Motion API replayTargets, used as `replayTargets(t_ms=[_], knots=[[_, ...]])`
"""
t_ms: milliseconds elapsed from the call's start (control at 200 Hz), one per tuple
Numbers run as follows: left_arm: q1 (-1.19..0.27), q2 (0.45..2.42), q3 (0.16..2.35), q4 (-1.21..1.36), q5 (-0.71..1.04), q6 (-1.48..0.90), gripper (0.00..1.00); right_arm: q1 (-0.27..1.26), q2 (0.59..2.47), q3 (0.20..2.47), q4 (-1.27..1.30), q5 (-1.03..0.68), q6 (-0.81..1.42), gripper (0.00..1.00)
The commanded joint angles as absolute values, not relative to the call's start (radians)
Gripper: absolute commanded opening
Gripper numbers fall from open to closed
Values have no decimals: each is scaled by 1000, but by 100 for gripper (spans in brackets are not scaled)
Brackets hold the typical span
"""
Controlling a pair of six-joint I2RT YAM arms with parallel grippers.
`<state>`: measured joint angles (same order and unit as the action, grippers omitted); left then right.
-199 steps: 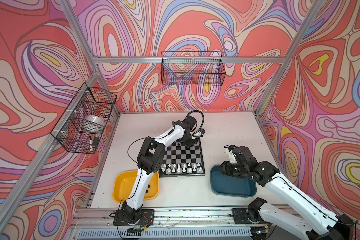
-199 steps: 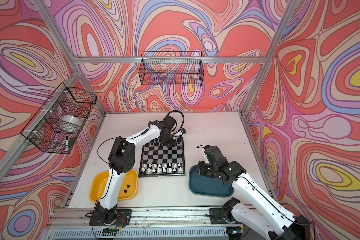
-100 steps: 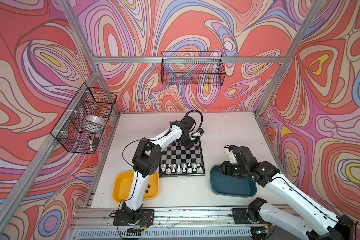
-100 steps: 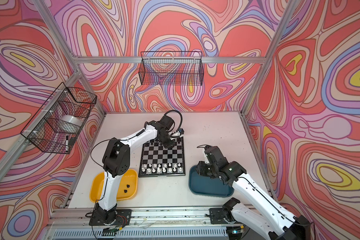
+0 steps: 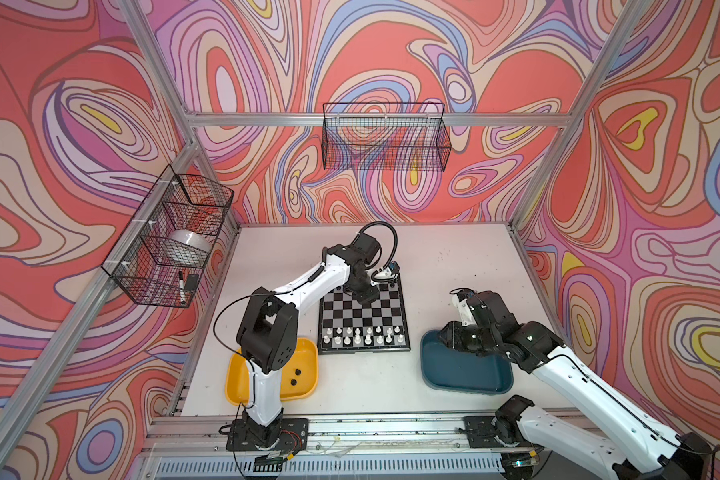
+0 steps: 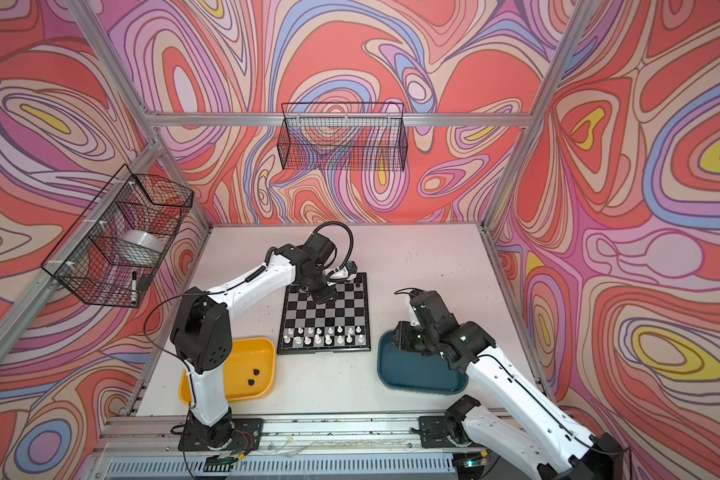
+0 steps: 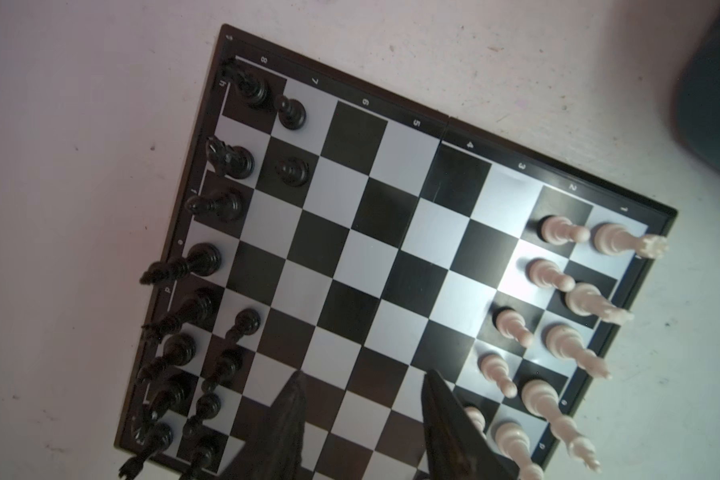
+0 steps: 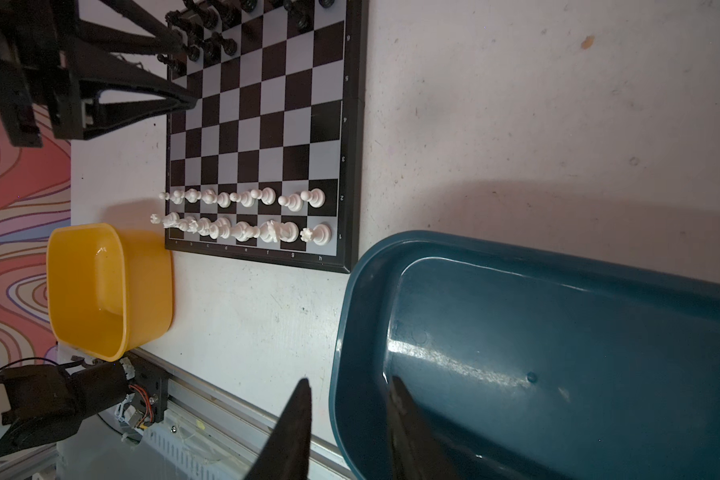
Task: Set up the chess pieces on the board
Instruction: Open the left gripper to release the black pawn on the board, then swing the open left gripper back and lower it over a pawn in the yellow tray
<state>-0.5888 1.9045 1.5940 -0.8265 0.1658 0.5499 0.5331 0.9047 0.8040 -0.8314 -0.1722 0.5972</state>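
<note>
Now the white table (image 5: 454, 257) carries the board (image 5: 362, 316) in its middle. The teal tray (image 5: 466, 374) lies just beside the board on the right, and the yellow tray (image 5: 304, 353) lies at its near left corner. The left gripper (image 7: 362, 374) hangs over the far part of the board, its jaws apart and holding nothing. The right gripper (image 8: 350, 379) hovers at the rim of the teal tray, its jaws also apart and empty. The white pieces (image 5: 362, 337) stand in the two near rows and the black pieces (image 7: 215, 204) along the far side. Two more black pieces (image 5: 294, 381) lie in the yellow tray.
</note>
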Motion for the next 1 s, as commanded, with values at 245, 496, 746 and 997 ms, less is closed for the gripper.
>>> replayTargets(t_ms=[245,496,746,997], knots=[[-525,1691,1449,-920,138,561,52,531,919,872,-874,-198,568,31],[-441,1576,1421,-1037,197,557,55,531,933,892,-845,-204,562,31],[-287,1392,1238,-1139,257,663,57,531,1002,895,-766,-172,555,30],[-154,1215,1011,-1169,247,783,56,531,1010,908,-732,-136,560,31]])
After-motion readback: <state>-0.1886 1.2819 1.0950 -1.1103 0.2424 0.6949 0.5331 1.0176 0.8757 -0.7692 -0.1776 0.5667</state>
